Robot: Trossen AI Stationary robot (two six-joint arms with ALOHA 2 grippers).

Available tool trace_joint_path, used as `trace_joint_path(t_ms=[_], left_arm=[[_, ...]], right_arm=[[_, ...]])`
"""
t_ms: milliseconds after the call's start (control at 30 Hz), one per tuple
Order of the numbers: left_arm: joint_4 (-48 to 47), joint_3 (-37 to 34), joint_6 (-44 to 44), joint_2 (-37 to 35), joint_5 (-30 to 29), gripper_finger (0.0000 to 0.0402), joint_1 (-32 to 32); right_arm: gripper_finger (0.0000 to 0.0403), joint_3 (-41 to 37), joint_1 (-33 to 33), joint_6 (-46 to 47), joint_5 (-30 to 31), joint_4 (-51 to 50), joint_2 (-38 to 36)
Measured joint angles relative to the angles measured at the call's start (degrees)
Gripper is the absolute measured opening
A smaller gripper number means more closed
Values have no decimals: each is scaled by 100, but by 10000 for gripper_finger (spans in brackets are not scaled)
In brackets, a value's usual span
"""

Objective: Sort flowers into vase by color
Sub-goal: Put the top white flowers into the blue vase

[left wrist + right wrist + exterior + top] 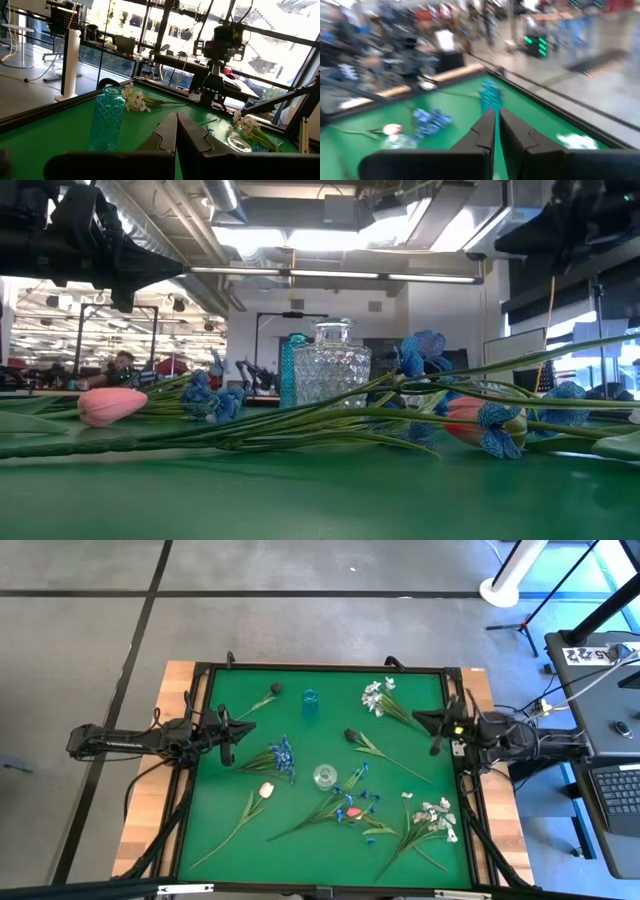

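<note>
Artificial flowers scattered on the green table [220,830], both arms raised at its sides.

Left gripper [226,736] and right gripper [437,732] hang with fingers closed and empty. White sprigs [378,695] lie far right; blue sprigs [283,756] and a pink tulip [266,790] lie near the clear glass vase [324,776]; the teal vase [310,702] stands toward the far edge.

floor [80,660] grey – taped lines | ceiling lights [340,240] lit | desk [600,720] – laptop [620,790]
</note>
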Motion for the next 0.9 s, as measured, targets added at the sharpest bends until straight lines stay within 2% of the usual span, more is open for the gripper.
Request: trace_joint_path(t_ms=[200,333,433,600,767,900], left_arm=[[0,-1,0,-2,-1,0,1],[1,0,0,0,-1,0,-1],[-1,-1,0,0,-1,0,1],[-2,0,0,-1,-1,0,1],[-2,1,0,-2,1,0,-1],[-2,1,0,-1,1,0,-1]], right_arm=[[26,773,0,155,468,-825,1380],[39,1246,-148,640,596,-1870,2198],[75,1434,-428,998,500,-2563,2840],[164,1441,-1176,1110,211,-3227,3728],[242,1441,-2174,957,-552,-3254,4466],[274,1430,-2930,499,-1089,-2923,4894]])
